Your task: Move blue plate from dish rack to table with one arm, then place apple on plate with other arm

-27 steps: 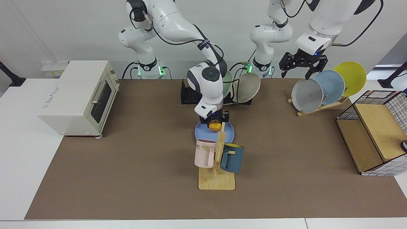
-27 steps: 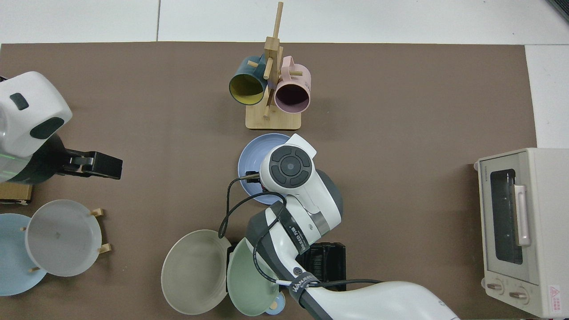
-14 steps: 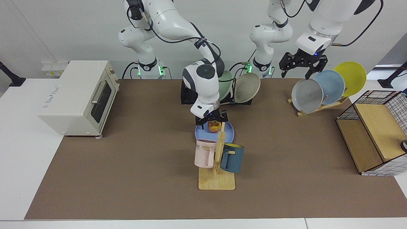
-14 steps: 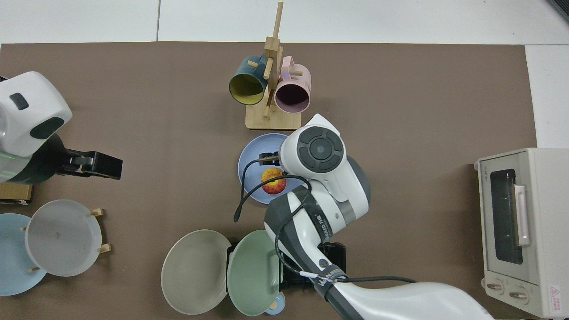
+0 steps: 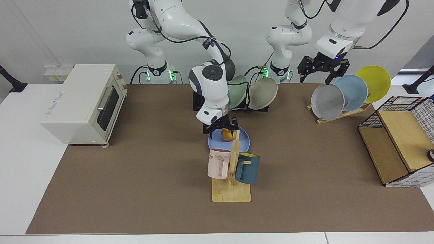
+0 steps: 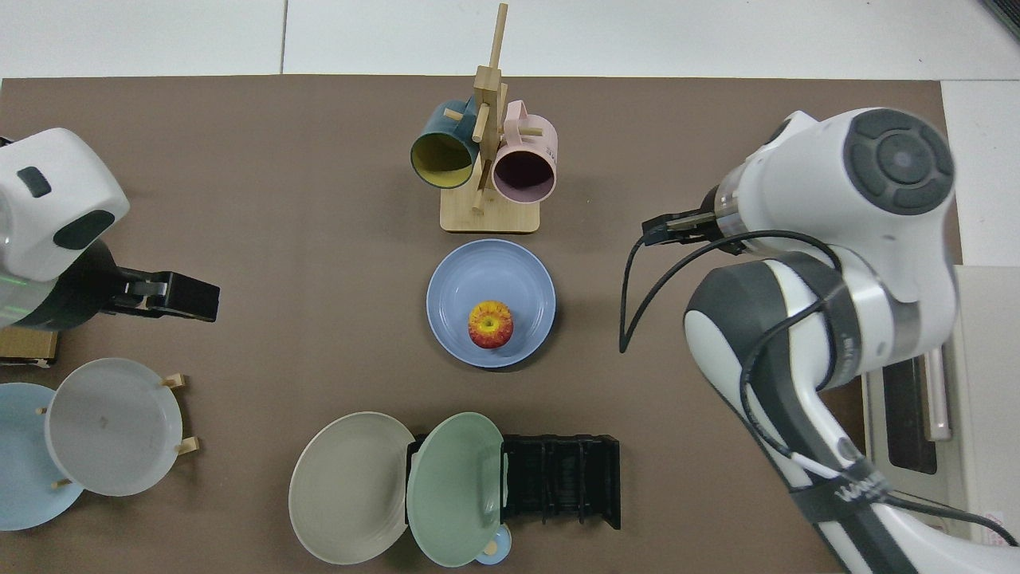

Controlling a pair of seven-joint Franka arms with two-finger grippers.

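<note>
Brown table [image 6: 239, 199], white borders.

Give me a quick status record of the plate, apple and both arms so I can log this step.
blue plate: flat on the table, out of the dish rack
apple: resting on the blue plate, nothing gripping it
right gripper: fingers open, empty, well above the table, off to the plate's oven side
left gripper: open, empty, waiting above the wooden rack of plates
dish rack contents: sage-green plate and beige plate at one end
task state: both placements look done
</note>
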